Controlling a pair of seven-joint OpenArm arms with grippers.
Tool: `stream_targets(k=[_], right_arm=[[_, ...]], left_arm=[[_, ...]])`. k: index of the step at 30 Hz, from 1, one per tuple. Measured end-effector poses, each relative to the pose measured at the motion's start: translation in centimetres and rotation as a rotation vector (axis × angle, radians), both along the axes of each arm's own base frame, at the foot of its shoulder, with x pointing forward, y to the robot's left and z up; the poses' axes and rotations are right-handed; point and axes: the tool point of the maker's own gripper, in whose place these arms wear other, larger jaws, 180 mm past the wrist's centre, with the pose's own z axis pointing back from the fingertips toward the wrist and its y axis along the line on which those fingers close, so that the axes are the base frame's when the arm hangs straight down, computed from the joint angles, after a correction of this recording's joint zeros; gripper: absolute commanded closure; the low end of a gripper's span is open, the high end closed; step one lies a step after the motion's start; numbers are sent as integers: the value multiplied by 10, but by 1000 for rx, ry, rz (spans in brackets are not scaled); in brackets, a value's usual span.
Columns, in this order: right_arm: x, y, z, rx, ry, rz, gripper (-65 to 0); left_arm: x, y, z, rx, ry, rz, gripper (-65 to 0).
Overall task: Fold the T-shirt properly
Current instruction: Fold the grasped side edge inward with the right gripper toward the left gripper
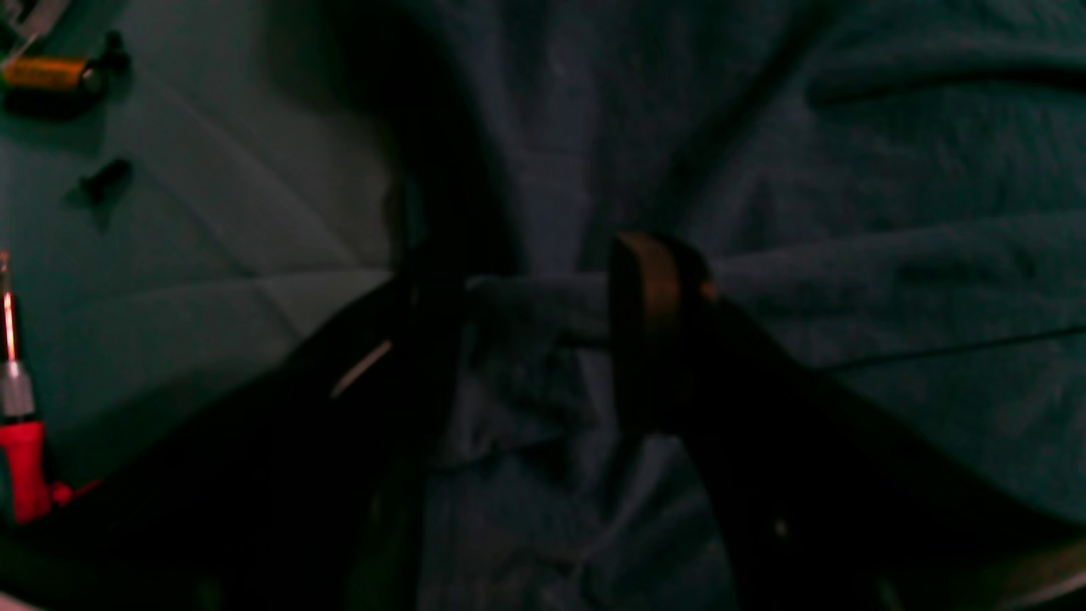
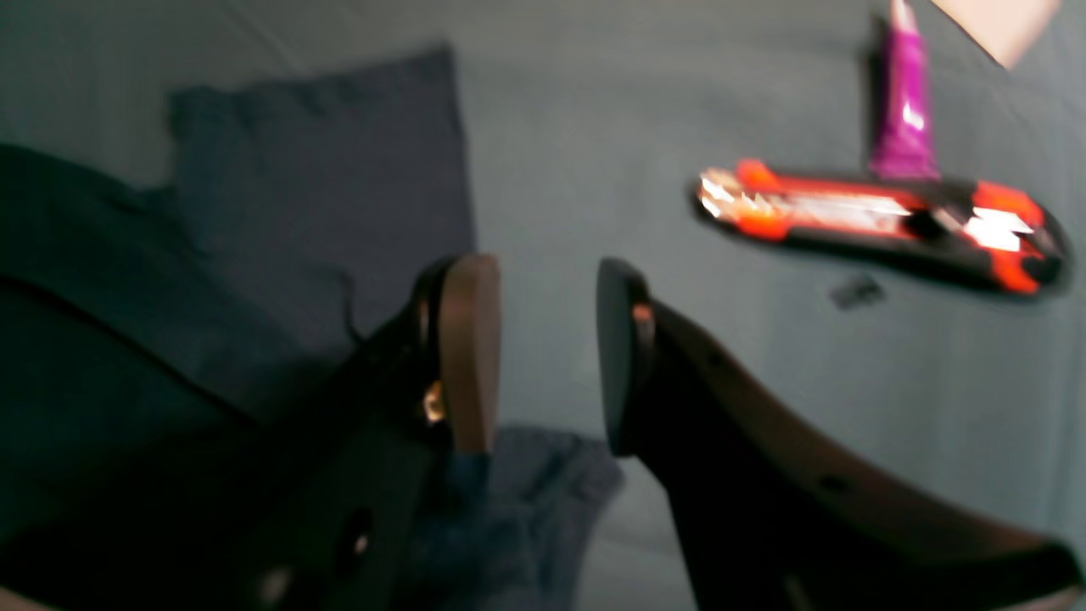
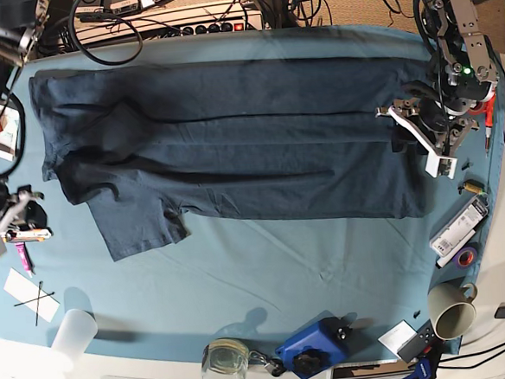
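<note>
- Base view shows the T-shirt (image 3: 232,147) spread lengthwise across the far half of the teal table cloth (image 3: 267,266), partly folded: long creases run along its length, and one sleeve (image 3: 138,228) sticks out from its near edge.
- Relative to the T-shirt, the left gripper (image 1: 543,314) sits at its hem end, where the left wrist view shows a bunched ridge of dark fabric lying below the two fingers. The jaws stand part open well above it and do not pinch the cloth.
- The right gripper (image 2: 547,352) is at the sleeve end of the T-shirt, just off its edge. Its jaws are parted with bare table cloth showing between them, holding nothing.
- My judgement: a lengthwise fold is partly made, and the arms are between grasps. The next move calls for the right gripper to take the shirt's edge or the loose sleeve, matched by a firm grip at the hem, so that both ends lift together and the fold lands straight.
- Beyond the sleeve end of the T-shirt lie a red and black utility knife (image 2: 874,225) and a purple tube (image 2: 904,110).
- On the near side of the T-shirt, along the table's front edge, stand a glass (image 3: 225,365), a blue device (image 3: 314,346) and a paper cup (image 3: 452,310); cables and a power strip (image 3: 180,21) lie beyond its far edge.
</note>
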Motion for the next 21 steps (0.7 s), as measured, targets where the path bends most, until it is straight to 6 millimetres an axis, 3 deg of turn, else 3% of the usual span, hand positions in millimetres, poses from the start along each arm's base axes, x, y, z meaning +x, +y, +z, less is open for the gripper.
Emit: stream_targets(k=[12, 21], right_arm=[[52, 20, -59, 168, 120, -26, -198], [67, 74, -104, 200, 149, -12, -198]], left_arm=[[0, 0, 0, -1, -1, 0, -288], [1, 0, 1, -2, -4, 0, -288]])
